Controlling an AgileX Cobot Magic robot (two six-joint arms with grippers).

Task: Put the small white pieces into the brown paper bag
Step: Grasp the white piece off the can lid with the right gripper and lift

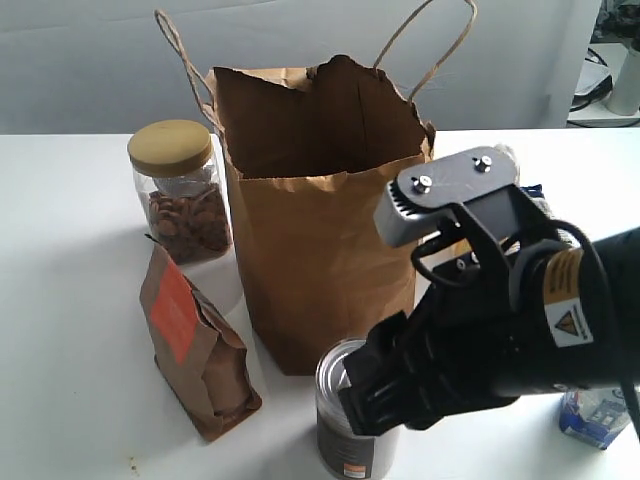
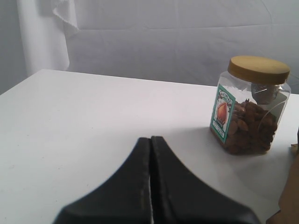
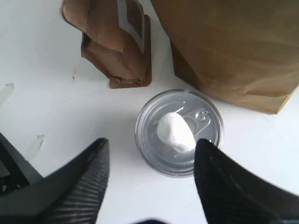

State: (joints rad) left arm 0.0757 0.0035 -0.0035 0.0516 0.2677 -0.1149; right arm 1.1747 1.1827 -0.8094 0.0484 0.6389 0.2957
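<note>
One small lumpy white piece (image 3: 175,132) lies on the lid of a silver can (image 3: 152,122); no other white pieces show. The can (image 1: 340,435) stands just in front of the tall brown paper bag (image 1: 320,220), whose torn top is open. My right gripper (image 3: 152,142) hovers open above the can, one finger over the lid's rim beside the piece, the other out over the table. In the exterior view this gripper (image 1: 372,392) hides most of the can's top. My left gripper (image 2: 151,138) is shut on nothing, over the table, out of the exterior view.
A clear jar of nuts with a tan lid (image 1: 180,195) (image 2: 250,107) stands left of the bag and shows ahead of the left gripper. A small brown pouch with an orange label (image 1: 195,345) stands front left. A white-and-blue carton (image 1: 598,412) sits at the far right.
</note>
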